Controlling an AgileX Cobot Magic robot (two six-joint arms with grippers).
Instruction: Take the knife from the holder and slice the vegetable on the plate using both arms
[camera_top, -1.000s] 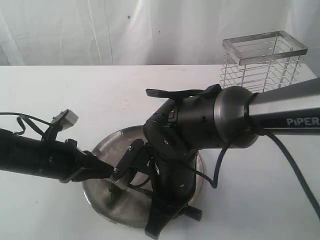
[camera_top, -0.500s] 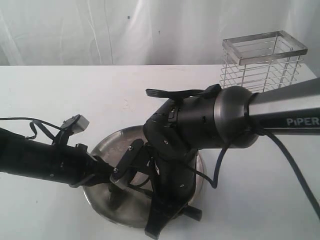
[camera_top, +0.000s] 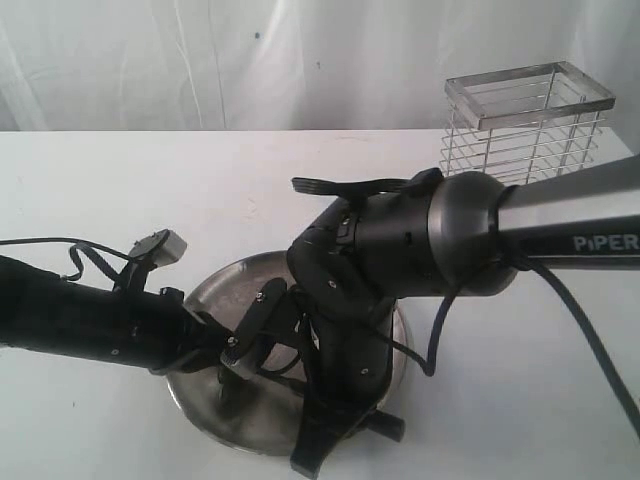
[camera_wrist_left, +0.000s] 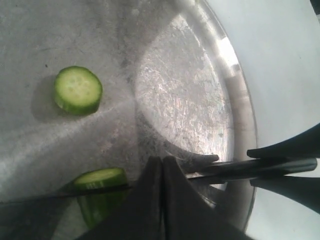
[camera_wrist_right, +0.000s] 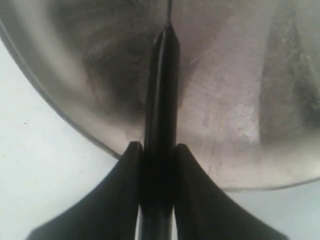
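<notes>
White tabletop (camera_top: 120, 180) carries everything. Holder (camera_top: 525, 120) stands upright at the far right corner, well apart from the plate (camera_top: 215, 290) near the front edge. Right arm (camera_top: 440, 240), grey segment lettered PiPER, bends down over the plate; left arm (camera_top: 80, 320) reaches in low from the left. Right gripper (camera_wrist_right: 156, 150): jaws clamped on the knife (camera_wrist_right: 161, 80) handle, blade out over the plate. Left gripper (camera_wrist_left: 162, 172): jaws pressed together, nothing visibly between them, just beside the vegetable (camera_wrist_left: 100, 187); blade lies across it. One cut slice (camera_wrist_left: 78, 90) lies flat, apart, on the plate.
</notes>
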